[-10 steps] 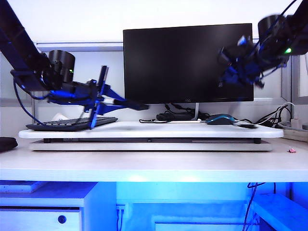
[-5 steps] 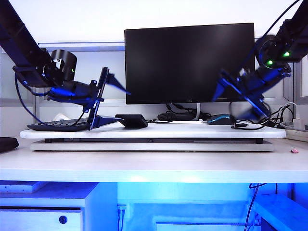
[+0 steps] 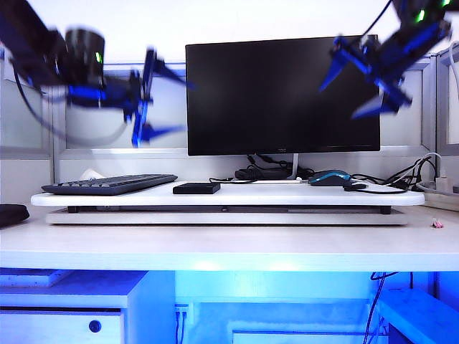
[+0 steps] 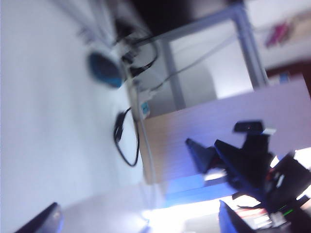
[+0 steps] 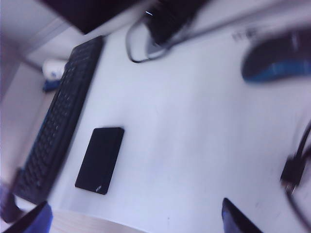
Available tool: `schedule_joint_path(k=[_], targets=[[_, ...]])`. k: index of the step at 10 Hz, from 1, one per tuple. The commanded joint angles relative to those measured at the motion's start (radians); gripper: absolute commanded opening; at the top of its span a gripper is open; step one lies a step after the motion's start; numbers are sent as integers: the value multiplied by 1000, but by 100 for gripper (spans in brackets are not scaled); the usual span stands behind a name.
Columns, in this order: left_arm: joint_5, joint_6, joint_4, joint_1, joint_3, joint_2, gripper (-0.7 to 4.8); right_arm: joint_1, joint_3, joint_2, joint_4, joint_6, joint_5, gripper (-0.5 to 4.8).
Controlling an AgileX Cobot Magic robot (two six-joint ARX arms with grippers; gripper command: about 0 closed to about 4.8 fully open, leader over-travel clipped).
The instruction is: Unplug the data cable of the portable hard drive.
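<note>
White desk board (image 3: pixel 287 195) carries the portable hard drive (image 3: pixel 196 188) beside the keyboard (image 3: pixel 107 184), with the data cable (image 3: pixel 373 189) lying unplugged far right. Left gripper (image 3: pixel 159 100) and right gripper (image 3: pixel 358 79) hang high above, jaws spread wide, holding nothing.

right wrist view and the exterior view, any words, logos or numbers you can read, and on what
None can be read.
Flat black portable hard drive: small pale mark near one corner, too blurred.
Long black keyboard: key legends too blurred.
Black flat-screen monitor: tiny mark on lower bezel, too small.
</note>
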Motion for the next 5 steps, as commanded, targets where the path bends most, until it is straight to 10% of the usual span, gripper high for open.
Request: schedule_joint_path(k=[1, 5], targets=[[-176, 545, -59, 2, 4, -205, 336, 3, 3, -159, 43, -219, 99, 479], [-390, 879, -406, 2, 4, -482, 335, 3, 3, -399, 68, -236, 146, 479]])
